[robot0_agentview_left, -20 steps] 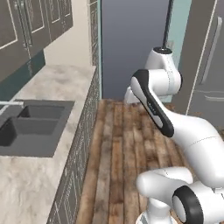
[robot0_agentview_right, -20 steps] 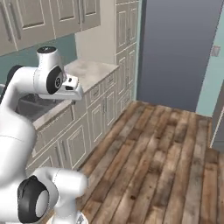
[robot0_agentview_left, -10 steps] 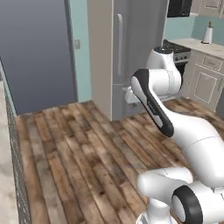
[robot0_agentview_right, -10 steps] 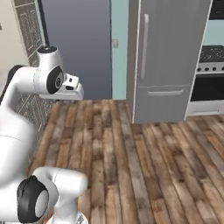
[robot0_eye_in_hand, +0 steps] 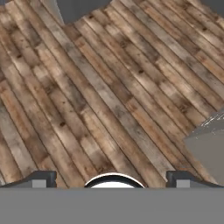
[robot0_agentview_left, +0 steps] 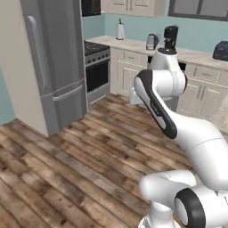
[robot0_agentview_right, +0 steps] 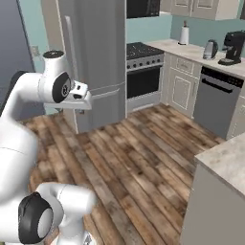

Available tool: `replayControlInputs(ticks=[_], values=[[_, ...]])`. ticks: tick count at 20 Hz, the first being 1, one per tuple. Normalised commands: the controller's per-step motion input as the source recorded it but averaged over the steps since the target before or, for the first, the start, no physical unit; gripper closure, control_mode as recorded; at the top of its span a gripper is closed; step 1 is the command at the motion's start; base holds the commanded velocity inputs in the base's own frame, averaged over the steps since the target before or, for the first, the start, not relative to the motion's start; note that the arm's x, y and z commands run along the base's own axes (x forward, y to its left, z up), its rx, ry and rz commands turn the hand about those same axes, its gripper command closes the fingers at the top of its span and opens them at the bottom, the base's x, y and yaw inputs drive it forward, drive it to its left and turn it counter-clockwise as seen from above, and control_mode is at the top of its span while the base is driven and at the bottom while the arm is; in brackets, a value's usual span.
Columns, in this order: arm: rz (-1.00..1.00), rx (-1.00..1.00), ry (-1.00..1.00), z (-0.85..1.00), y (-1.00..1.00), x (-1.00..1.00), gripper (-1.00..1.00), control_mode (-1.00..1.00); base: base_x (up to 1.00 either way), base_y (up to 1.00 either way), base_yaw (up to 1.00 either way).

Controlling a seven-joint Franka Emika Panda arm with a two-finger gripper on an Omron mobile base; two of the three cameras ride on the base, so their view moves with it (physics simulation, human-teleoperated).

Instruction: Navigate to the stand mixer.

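Step in hand: the drive to the stand mixer, not yet complete by my assessment. I take the refrigerator (robot0_agentview_left: 53, 67) as reference and work left to right from it.

- Directly right of the refrigerator: the black oven range (robot0_agentview_left: 95, 67).
- Further right of the refrigerator, along the table (robot0_agentview_left: 133, 44): a paper towel roll (robot0_agentview_left: 120, 31), a kettle (robot0_agentview_left: 152, 41), a slim black coffee machine (robot0_agentview_left: 170, 34) and a dark blue toaster (robot0_agentview_left: 220, 50). None of these is the target.
- Far right of the refrigerator, in the right base view: a grey dishwasher (robot0_agentview_right: 217, 103) under the table, and a pale island corner (robot0_agentview_right: 225, 158) close to the base.

Location of the stand mixer: I cannot tell. I judge it stands beyond the toaster, or on a surface the cameras do not yet face.

The gripper (robot0_eye_in_hand: 111, 178) points down at wood floor (robot0_eye_in_hand: 109, 87). The fingers (robot0_eye_in_hand: 41, 178) stand wide apart with nothing between them.

Next move, in my judgement: turn the base further away from the refrigerator until a glossy black mixer with a pale bowl appears, then approach. The arm should stay tucked and the island corner be given room.
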Motion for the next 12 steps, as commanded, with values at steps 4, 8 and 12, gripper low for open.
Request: replayControlInputs(ticks=[4, 8, 12], values=[[0.00, 0.00, 0.00, 0.00, 0.00, 0.00, -1.00, 1.00, 0.27, -0.40, -0.62], [0.00, 0.00, 0.00, 0.00, 0.00, 0.00, -1.00, 1.00, 0.43, -0.55, -0.50], [0.00, 0.00, 0.00, 0.00, 0.00, 0.00, -1.00, 1.00, 0.49, -0.51, -0.48]])
